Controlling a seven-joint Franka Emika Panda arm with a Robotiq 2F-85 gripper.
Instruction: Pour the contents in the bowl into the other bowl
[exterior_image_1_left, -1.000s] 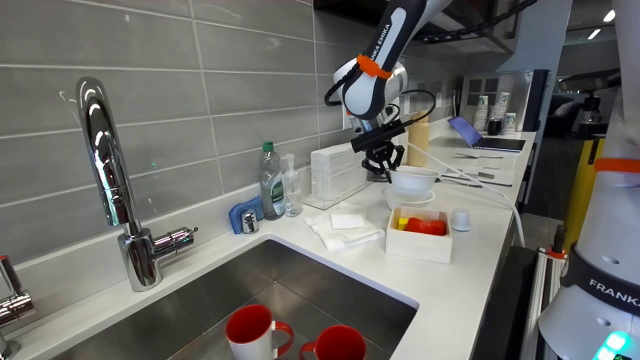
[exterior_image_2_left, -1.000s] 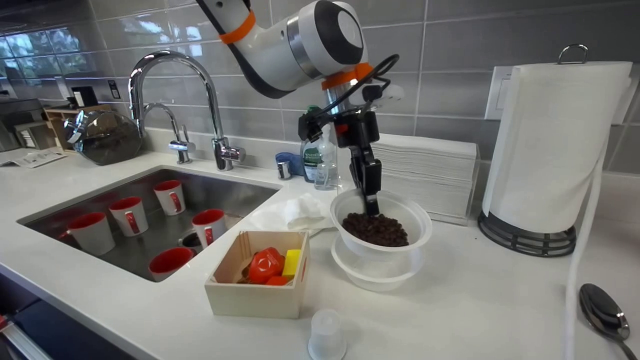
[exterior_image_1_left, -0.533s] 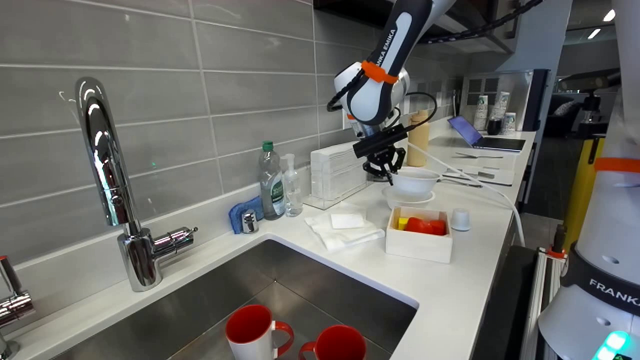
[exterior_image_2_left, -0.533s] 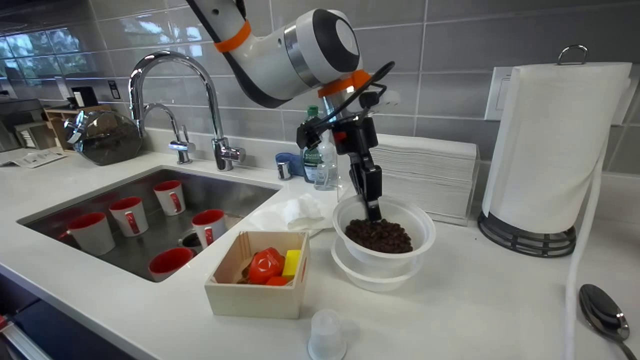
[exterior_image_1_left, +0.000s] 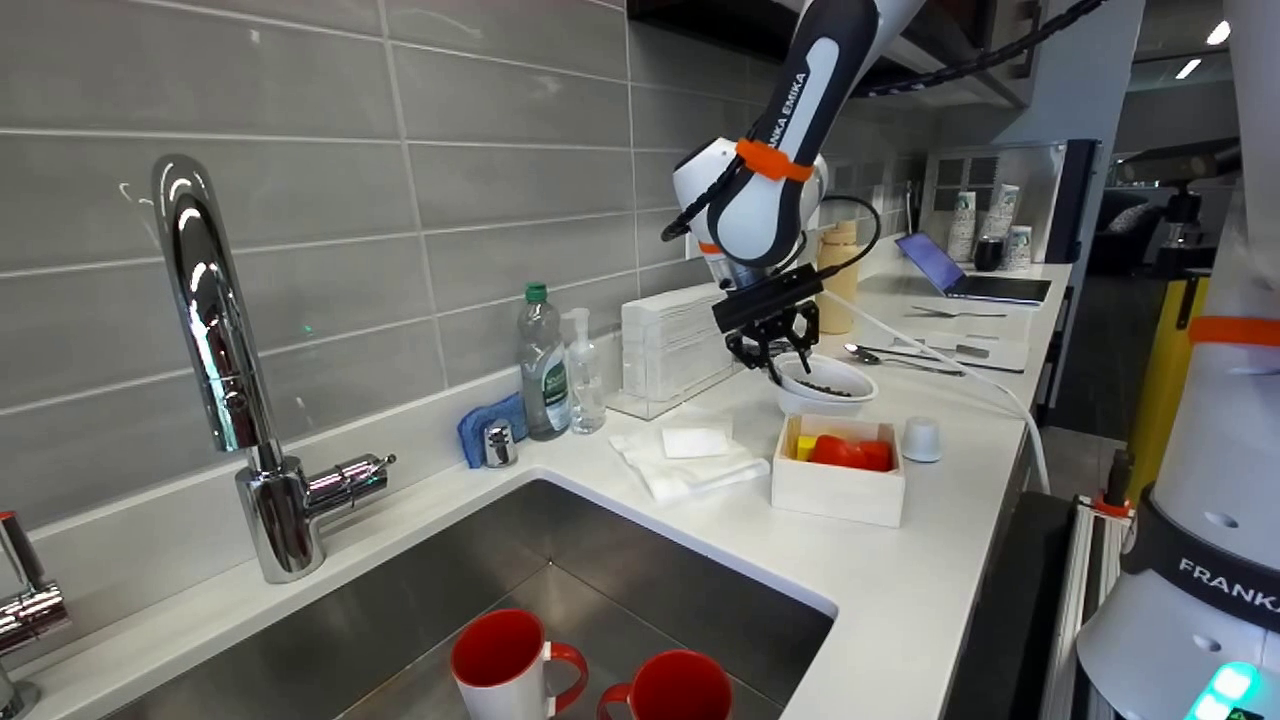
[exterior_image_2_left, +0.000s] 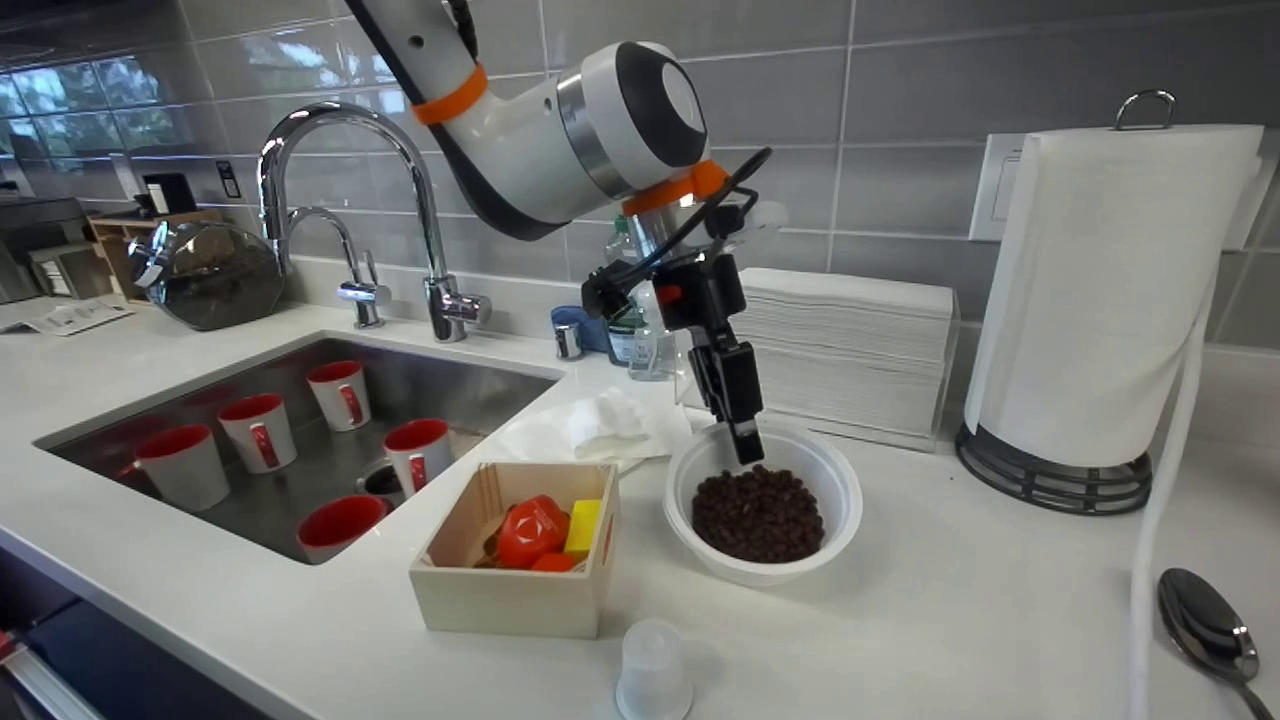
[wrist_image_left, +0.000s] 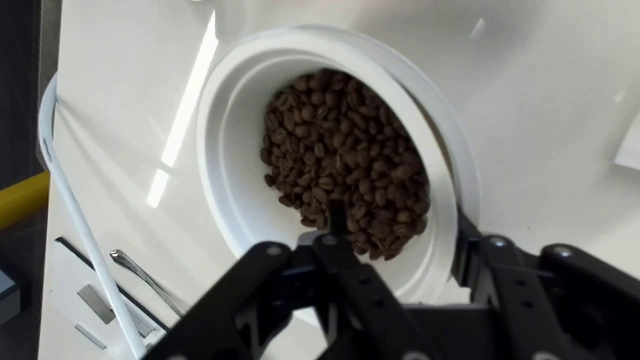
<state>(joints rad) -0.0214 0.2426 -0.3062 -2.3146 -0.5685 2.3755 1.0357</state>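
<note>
Two jaws stand parted, unclenched, astride the rim of the upper white bowl (wrist_image_left: 240, 165) of brown beans (wrist_image_left: 345, 145), which sits nested in the lower white bowl (wrist_image_left: 465, 170) between the back and front edges of the worktop (exterior_image_2_left: 950, 620), napkin stack (exterior_image_2_left: 850, 345) on the back-edge side, wooden box (exterior_image_2_left: 505, 605) near.

Free counter (exterior_image_2_left: 915, 530) between bowl (exterior_image_2_left: 832, 482) and towel roll (exterior_image_2_left: 1110, 300)

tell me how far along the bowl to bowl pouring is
Done: the upper bowl sits over the lower bowl, whose rim shows beside it. In hand: nothing looks gripped; the claw stands open, jaws apart, astride the upper bowl's rim. Left: probably the pour itself, as the brown beans lie in the upper bowl.
</note>
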